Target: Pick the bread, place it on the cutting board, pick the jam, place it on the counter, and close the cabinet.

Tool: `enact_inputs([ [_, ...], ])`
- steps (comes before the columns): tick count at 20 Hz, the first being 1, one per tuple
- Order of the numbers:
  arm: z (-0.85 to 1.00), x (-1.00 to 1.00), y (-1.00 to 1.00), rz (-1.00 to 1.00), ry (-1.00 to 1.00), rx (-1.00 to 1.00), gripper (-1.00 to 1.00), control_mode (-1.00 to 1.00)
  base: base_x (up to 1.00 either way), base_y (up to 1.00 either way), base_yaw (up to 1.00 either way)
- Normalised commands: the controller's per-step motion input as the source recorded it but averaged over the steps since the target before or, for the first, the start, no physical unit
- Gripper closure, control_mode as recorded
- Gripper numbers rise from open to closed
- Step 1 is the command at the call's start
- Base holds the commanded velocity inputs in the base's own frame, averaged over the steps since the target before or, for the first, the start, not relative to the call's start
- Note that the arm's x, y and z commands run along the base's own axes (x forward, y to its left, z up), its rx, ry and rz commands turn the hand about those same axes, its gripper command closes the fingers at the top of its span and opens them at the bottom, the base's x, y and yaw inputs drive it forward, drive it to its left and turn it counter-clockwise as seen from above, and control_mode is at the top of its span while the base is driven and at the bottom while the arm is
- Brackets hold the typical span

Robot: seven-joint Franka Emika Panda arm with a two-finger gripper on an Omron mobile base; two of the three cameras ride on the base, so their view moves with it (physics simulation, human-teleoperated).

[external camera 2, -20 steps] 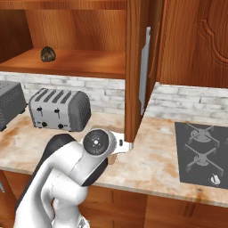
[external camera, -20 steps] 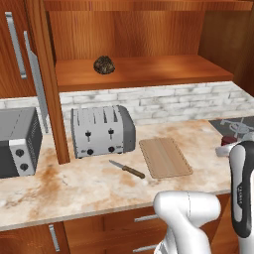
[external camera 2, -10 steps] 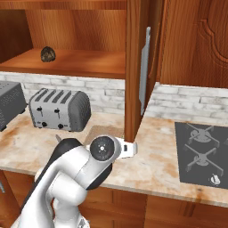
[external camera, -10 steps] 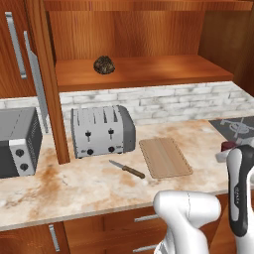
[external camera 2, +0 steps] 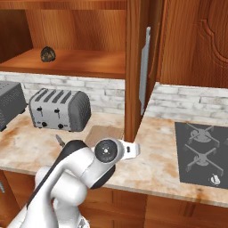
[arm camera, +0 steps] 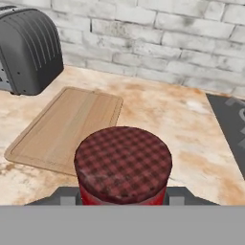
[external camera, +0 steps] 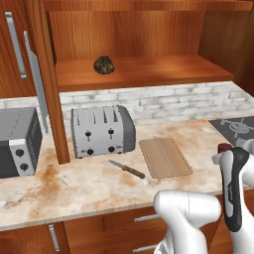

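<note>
My gripper [arm camera: 122,195] is shut on the jam [arm camera: 123,162], a red jar with a chequered lid, just above the counter [arm camera: 182,129]. In the left base view the jam [external camera: 224,148] shows at the far right, behind my forearm. The cutting board [external camera: 164,157] lies bare on the counter [external camera: 74,183], just left of the jar; in the hand view the cutting board [arm camera: 67,129] is at the left. The dark lumpy bread [external camera: 104,64] sits on the shelf of the open cabinet [external camera: 149,74], also seen as the bread [external camera 2: 48,54] in the right base view.
A silver toaster [external camera: 101,130] and a toaster oven [external camera: 17,141] stand at the back left. A knife [external camera: 127,169] lies between toaster and board. The stove [external camera 2: 200,149] is at the right. The open cabinet door [external camera 2: 136,67] juts out edge-on over the counter.
My arm has swung slightly to the right and the hand with the jam has sunk a little toward the counter. Bread, board and cabinet door have not moved.
</note>
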Motion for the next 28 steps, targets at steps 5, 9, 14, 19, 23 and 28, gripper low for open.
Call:
enact_inputs([
  [5,-0.26,0.27,-0.05,0.0,0.0,-0.02,1.0,-1.0,0.0,0.0,0.0],
  [9,-0.31,0.31,-0.05,0.0,0.0,-0.02,1.0,-1.0,0.0,0.0,0.0],
  [14,-0.3,0.22,-0.11,0.0,0.0,0.0,1.0,-1.0,0.0,0.0,0.0],
  [19,-0.23,0.02,-0.19,0.0,-0.06,0.0,1.0,-1.0,0.0,0.0,0.0],
  [23,-0.21,0.09,-0.23,0.0,-0.04,0.0,1.0,-1.0,0.0,0.0,0.0],
  [28,-0.17,0.17,-0.21,0.0,-0.02,0.0,1.0,-1.0,0.0,0.0,0.0],
])
